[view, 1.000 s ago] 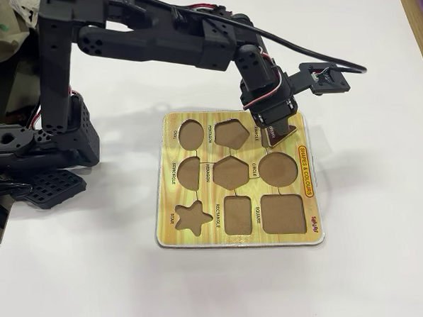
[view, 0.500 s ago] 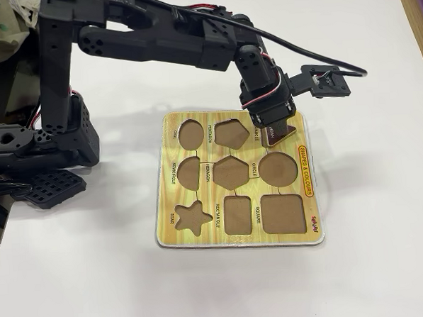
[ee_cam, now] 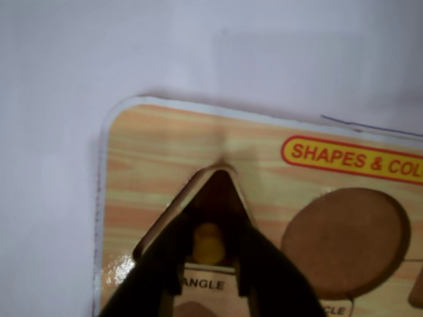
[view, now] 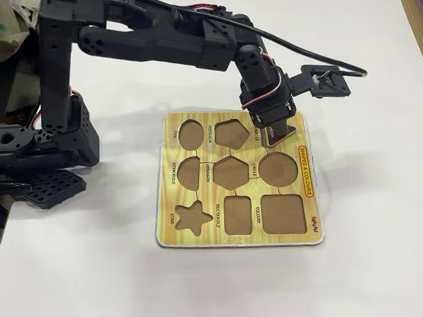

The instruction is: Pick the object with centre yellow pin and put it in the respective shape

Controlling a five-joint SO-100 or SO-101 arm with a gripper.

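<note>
In the wrist view I see my gripper (ee_cam: pixel 210 264) coming in from the bottom edge, its two dark fingers (ee_cam: pixel 158 264) closed in on the small yellow knob (ee_cam: pixel 209 243) of the triangle piece (ee_cam: pixel 215 191), so it has hold of the piece by that knob. The dark triangle sits over the triangular cutout near the upper left corner of the puzzle board (ee_cam: pixel 152 152), its tip pointing away from me; a pale edge shows along its left side, and I cannot tell whether it lies flat in the recess or is tilted just above it. To the right of it is the round cutout (ee_cam: pixel 344 241), bare brown inside, and above that a red-rimmed yellow label (ee_cam: pixel 353 158) reading "SHAPES & COL", cut off by the frame. Part of a printed word ending in "ANGLE" shows between the fingers. The white surface (ee_cam: pixel 198 46) fills the area beyond the board. In the fixed view the black arm (view: pixel 163 40) reaches from its base on the left across to the far right corner of the board (view: pixel 169 224), where the gripper (view: pixel 270 123) points down and the brown triangle (view: pixel 277 133) shows just beneath it, at the triangle slot. The other cutouts are open: oval, pentagon, semicircle, hexagon, circle (view: pixel 278 169), star (view: pixel 191 217), rectangle and square (view: pixel 282 213). A small black camera (view: pixel 324 78) sticks out to the right of the wrist, with a cable running off it.
</note>
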